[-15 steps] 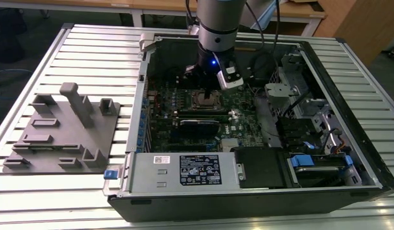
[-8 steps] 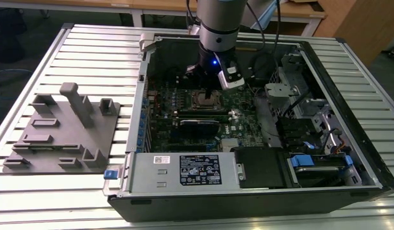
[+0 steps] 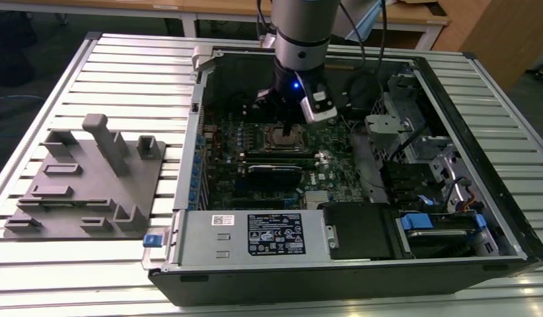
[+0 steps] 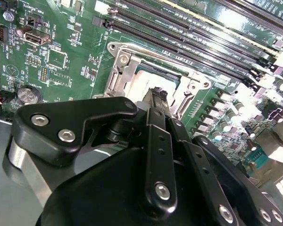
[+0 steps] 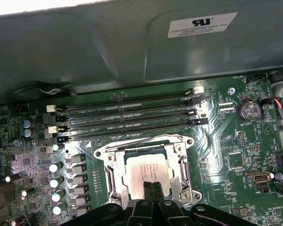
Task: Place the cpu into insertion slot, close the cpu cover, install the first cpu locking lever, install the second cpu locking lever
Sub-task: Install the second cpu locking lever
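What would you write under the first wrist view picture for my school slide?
The gripper touches down, fingers together, on the cpu, which sits in the insertion slot under the closed cpu cover.

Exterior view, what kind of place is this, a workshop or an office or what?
Most likely a robotics lab or test bench, not an office. An opened desktop computer case lies on a ribbed metal table, a grey fixture block sits beside it, and the robot's gripper reaches down over the cpu.

Robotics lab or workshop: slatted metal desk point(image 3: 121, 53) mid-frame carries opened computer case point(image 3: 342, 198), grey fixture block point(image 3: 86, 185); wooden benches point(image 3: 210, 10) along top.
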Motion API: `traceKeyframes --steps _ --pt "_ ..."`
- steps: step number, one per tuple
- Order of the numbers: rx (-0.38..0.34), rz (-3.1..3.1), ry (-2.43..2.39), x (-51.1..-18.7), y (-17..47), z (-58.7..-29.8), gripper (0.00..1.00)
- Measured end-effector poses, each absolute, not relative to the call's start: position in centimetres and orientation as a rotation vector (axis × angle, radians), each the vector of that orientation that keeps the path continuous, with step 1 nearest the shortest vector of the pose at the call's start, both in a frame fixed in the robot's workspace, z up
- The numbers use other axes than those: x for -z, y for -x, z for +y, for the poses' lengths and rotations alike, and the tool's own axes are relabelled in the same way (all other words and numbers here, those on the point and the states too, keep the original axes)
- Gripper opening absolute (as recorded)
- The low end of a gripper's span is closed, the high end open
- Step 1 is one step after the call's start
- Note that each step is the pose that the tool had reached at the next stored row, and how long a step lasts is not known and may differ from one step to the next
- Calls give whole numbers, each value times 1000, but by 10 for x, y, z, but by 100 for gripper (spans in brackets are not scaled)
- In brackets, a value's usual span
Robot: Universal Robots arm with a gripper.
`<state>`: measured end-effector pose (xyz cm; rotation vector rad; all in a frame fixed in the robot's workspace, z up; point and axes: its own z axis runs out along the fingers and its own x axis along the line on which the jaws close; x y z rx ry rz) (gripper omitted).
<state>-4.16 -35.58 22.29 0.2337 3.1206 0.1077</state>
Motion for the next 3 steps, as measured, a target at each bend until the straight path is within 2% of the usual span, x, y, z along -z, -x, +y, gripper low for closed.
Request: traceKeyframes --steps 3 --pt "-108 3121 -234 -224 42 -356 11"
